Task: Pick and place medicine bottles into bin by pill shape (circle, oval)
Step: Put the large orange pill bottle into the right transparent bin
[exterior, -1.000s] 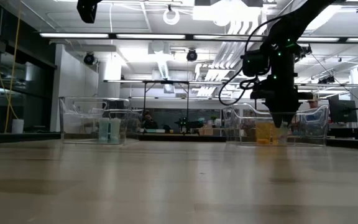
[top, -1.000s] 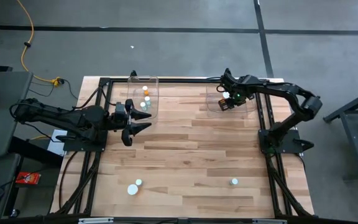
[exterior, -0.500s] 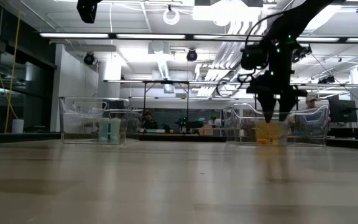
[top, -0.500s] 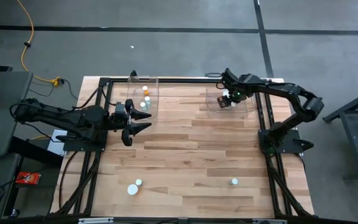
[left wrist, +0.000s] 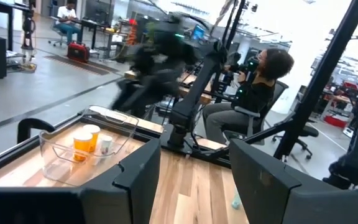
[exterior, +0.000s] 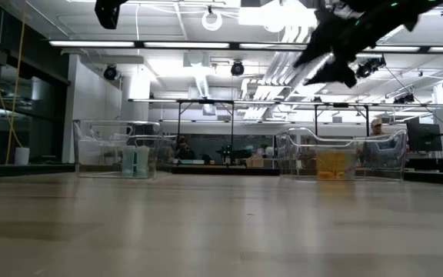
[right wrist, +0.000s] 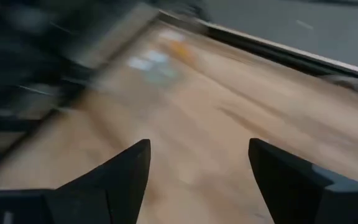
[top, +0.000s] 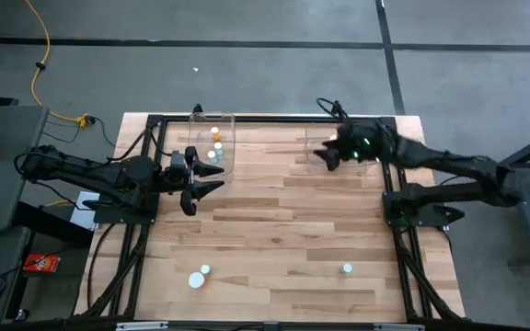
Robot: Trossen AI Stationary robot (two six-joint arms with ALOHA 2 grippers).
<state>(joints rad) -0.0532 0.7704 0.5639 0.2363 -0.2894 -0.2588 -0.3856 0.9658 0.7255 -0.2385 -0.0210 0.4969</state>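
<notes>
Three medicine bottles stand loose near the table's near edge: two white-capped ones (top: 196, 279) (top: 206, 270) on the left and one (top: 347, 268) on the right. The left clear bin (top: 229, 147) holds several bottles (top: 215, 133). The right clear bin (left wrist: 61, 158) holds amber bottles (left wrist: 82, 144). My right gripper (right wrist: 197, 180) is open and empty, raised over the right bin's (top: 313, 147) near-left part, well above the table. My left gripper (top: 214, 179) is open and empty, pointing level beside the left bin's near end.
A black frame (top: 247, 119) runs round the wooden table. Bare wood (top: 283, 221) lies between the bins and the loose bottles. In the left wrist view a person (left wrist: 253, 93) sits beyond the table's right side.
My right gripper has opened down in the right bin, then risen well clear of it. It has tipped from pointing down to a slant and swung a little toward the table's left and near side. My left arm has kept still.
</notes>
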